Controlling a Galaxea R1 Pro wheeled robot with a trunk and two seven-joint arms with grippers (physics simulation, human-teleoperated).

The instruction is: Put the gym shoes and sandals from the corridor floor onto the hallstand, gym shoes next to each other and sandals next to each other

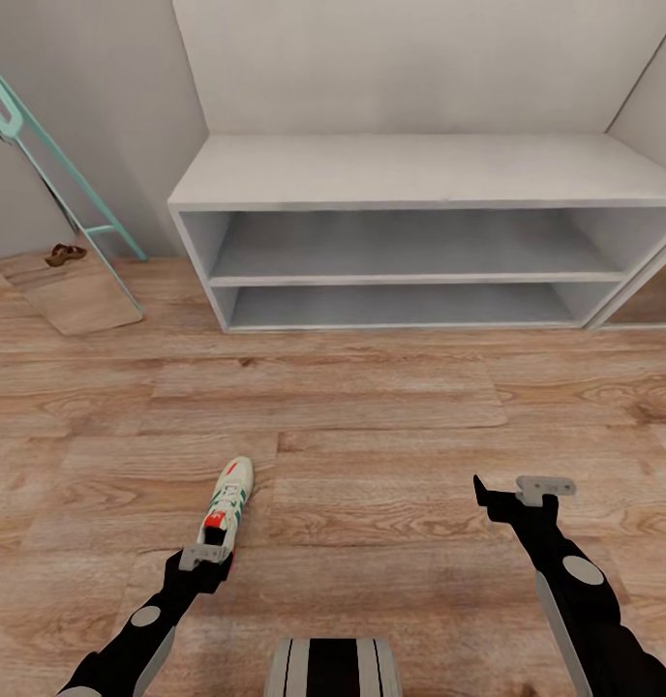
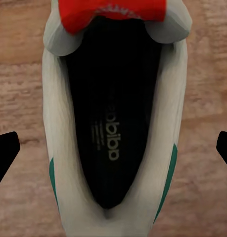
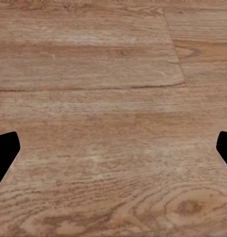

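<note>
- Head view looks down on light brown wood-grain plank flooring (image 1: 391,426) with a wide, low, light-grey shoe rack (image 1: 410,174) against the far wall; its bench top and two shallow shelves carry no shoes, and its right end is cut off by the picture's edge.
- One cream-white sneaker with green side stripes and a red-orange tongue patch (image 1: 227,503) lies on the floor, well short of the rack, toe pointing toward it. Its heel end is hidden behind the black left gripper (image 1: 209,561).
- Left wrist view looks straight into that sneaker's dark inside (image 2: 113,123), with a red patch at one end; faint printed lettering on the insole reads 'adidas'. The two black fingertips (image 2: 4,150) sit at opposite edges of this picture, spread wide on either side of the shoe, not touching it.
- Black right gripper (image 1: 522,489) hangs over bare floor; in its wrist view its fingertips (image 3: 4,153) are likewise spread wide over bare planks (image 3: 113,118).
- Far left, a small brown object, probably a leather sandal (image 1: 66,255), shows as a reflection in a leaning mint-green-framed mirror (image 1: 57,155); it is too small to make out in detail.
- A grey and black striped part of the robot's body (image 1: 333,668) is cut off at the bottom edge.
</note>
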